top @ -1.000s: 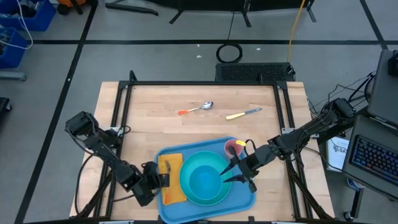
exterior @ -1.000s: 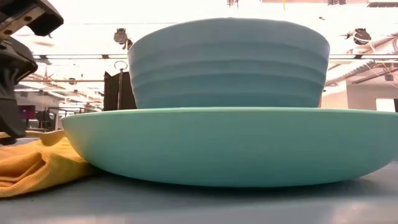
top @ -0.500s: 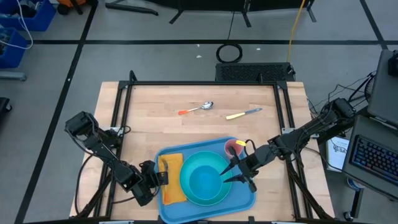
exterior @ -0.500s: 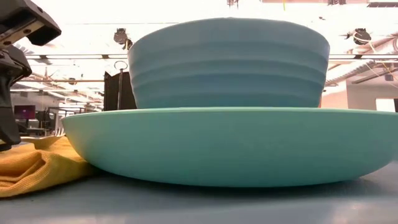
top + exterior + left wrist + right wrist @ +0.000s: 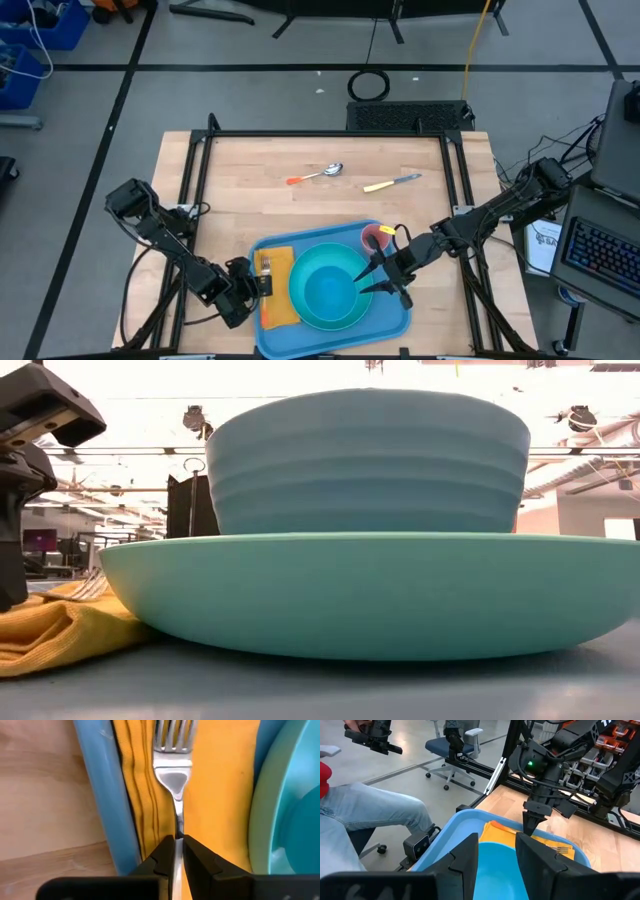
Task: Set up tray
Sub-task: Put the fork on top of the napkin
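On table's near edge sits tray (image 5: 395, 318), holding plate, bowl, napkin (image 5: 220, 795). We see fork (image 5: 172, 750) now lying on napkin; before, none showed. Left gripper (image 5: 179, 851) has pulled back, fingers barely apart around handle. Right gripper (image 5: 372, 279) unchanged, half open over bowl (image 5: 330, 290).

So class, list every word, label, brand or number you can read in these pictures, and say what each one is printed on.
None can be read.
Paper sheet beside the table: print too small to read.
Tray, plate, napkin, fork: no writing visible.
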